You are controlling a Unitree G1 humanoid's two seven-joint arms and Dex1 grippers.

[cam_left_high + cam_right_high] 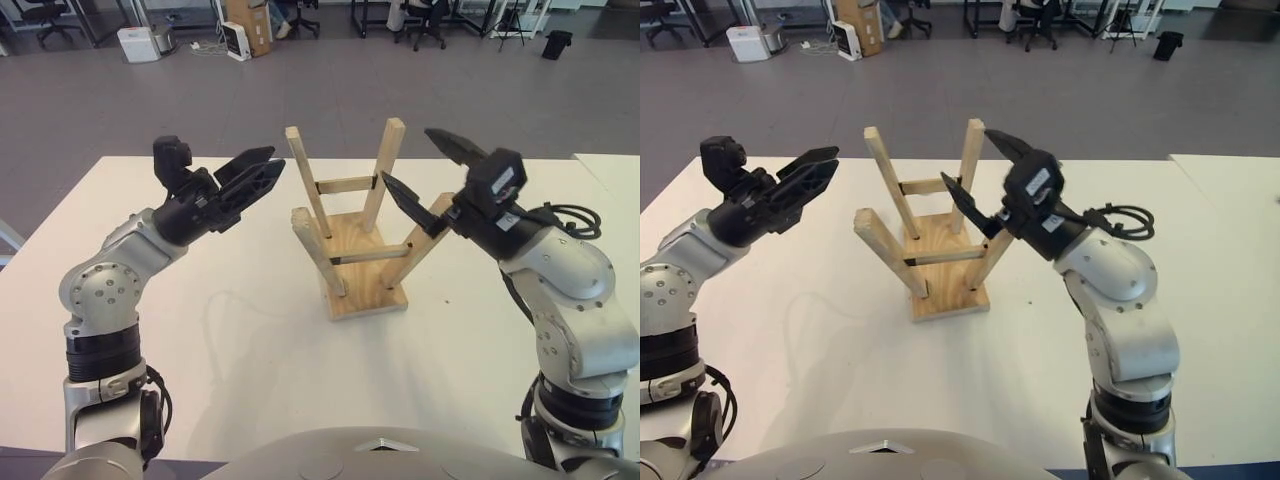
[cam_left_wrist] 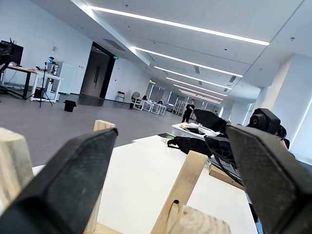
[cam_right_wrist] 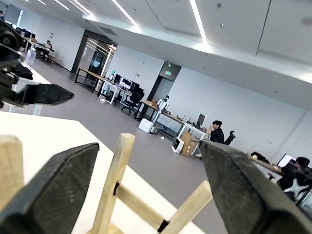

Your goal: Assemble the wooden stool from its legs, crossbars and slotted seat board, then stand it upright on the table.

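Observation:
The wooden stool (image 1: pixel 362 245) rests upside down on the white table (image 1: pixel 250 350). Its seat board (image 1: pixel 372 292) lies flat, and the legs point up with two crossbars (image 1: pixel 345 185) joining them. My left gripper (image 1: pixel 262 176) hovers open just left of the stool at leg-top height, touching nothing. The left wrist view has stool legs (image 2: pixel 183 190) between and beyond the gripper's fingers (image 2: pixel 73 185). My right gripper (image 1: pixel 418 168) is open at the stool's right side, its lower finger close to the near right leg (image 1: pixel 428 238). A leg (image 3: pixel 115 180) stands ahead of that gripper (image 3: pixel 148 146).
The table's far edge runs just behind the stool, with grey floor, office chairs and boxes (image 1: pixel 248 25) beyond it. A second white table (image 1: pixel 612 170) begins at the right. A black cable (image 1: pixel 572 218) loops off my right forearm.

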